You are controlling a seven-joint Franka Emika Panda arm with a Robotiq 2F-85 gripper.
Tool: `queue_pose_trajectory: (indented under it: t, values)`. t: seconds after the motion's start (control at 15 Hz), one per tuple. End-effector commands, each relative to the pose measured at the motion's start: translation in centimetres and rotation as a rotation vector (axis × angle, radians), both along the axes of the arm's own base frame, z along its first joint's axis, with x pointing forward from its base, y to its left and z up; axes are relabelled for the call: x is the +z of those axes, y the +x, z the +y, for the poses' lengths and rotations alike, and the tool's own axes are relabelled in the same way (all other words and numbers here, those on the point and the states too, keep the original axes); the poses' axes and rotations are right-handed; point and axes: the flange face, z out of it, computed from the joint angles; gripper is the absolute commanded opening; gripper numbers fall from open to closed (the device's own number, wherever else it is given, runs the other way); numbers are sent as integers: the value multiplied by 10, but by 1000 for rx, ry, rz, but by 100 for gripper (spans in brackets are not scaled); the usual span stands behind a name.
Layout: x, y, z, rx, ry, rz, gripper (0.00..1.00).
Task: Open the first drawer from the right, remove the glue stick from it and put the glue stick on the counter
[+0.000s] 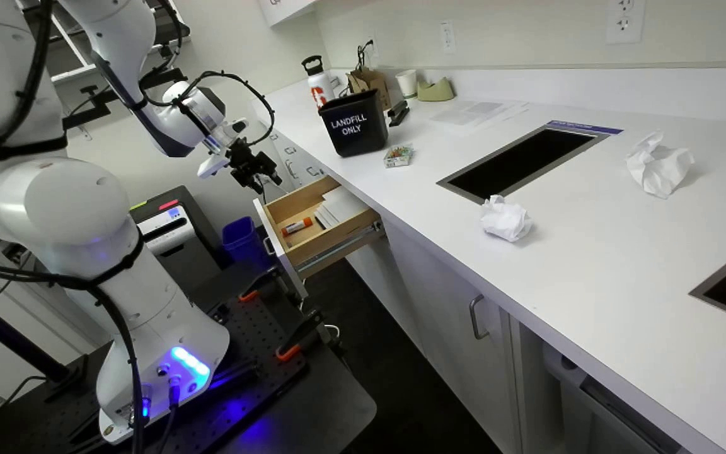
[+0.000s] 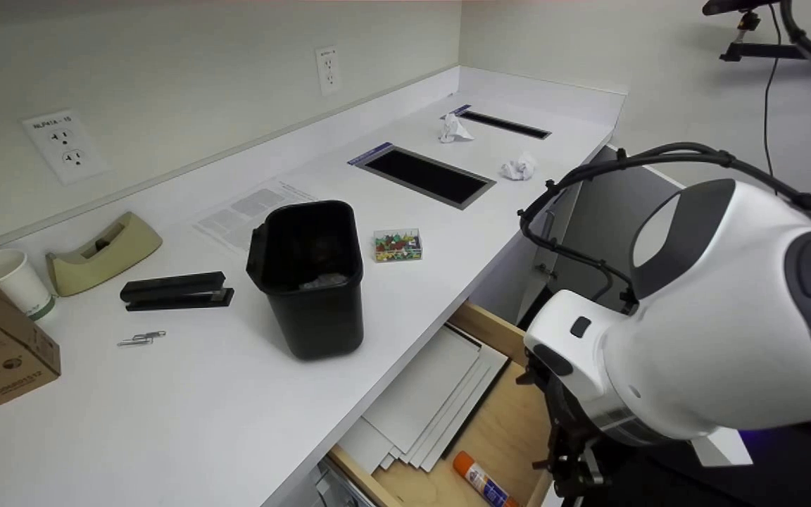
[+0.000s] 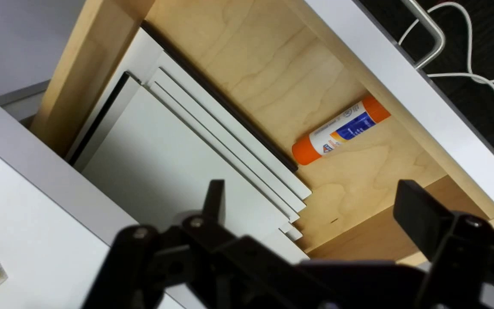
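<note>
orange-ended white cylindrical glue stick [image 3: 341, 130]: lying in the open, white-fronted tan wooden drawer [image 3: 251, 68], one end just beside its front wall. stack of flat white rectangular panels [image 3: 178, 159]: rear part of the drawer. black two-fingered hand [image 3: 311, 197]: above the drawer, fingers spread. smooth white worktop [image 1: 590, 265]: behind and above the drawer.

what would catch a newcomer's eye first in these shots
Probably the glue stick, its orange ends bright against the pale wood inside the pulled-out drawer. Next might come the black "LANDFILL ONLY" bin, standing on the white counter, then the open gripper hanging above the drawer.
</note>
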Motion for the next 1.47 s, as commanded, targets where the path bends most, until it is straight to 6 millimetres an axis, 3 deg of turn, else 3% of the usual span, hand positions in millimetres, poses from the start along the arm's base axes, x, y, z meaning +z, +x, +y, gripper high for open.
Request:
queue_pose_trajectory:
  t: [0.0, 0.4, 1.0, 1.4]
  values:
    - [1, 0, 0, 0, 0, 1, 100]
    - [-23, 23, 12, -227, 49, 71, 100]
    - [-83, 48, 27, -463, 254, 52, 100]
    - [-122, 55, 32, -592, 256, 29, 100]
